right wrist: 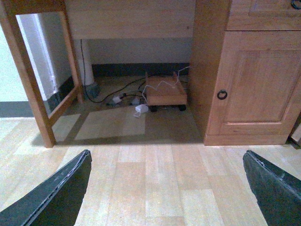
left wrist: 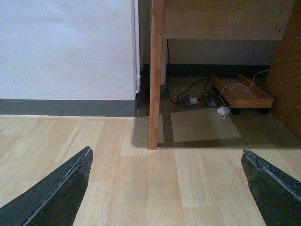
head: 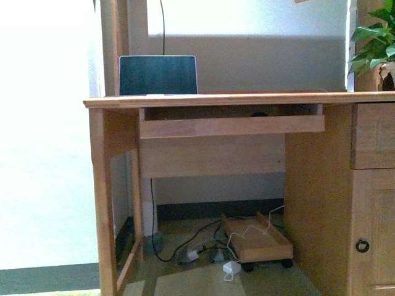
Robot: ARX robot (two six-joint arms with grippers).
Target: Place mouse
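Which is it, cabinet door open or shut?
Shut. The door lies flush, with no gap showing along its edges.

Open floor (right wrist: pixel 155 179) fronts the desk (head: pixel 210 98); beneath it, cables (head: pixel 185 243) and a wheeled tray (head: pixel 259 243) clutter the back.

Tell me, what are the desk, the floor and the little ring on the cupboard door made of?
The desk looks like wood, honey-coloured with a smooth finish; faint grain shows. The floor seems pale wood or laminate planks, with visible seams and a slight sheen. The ring looks like dark metal, though it is small.
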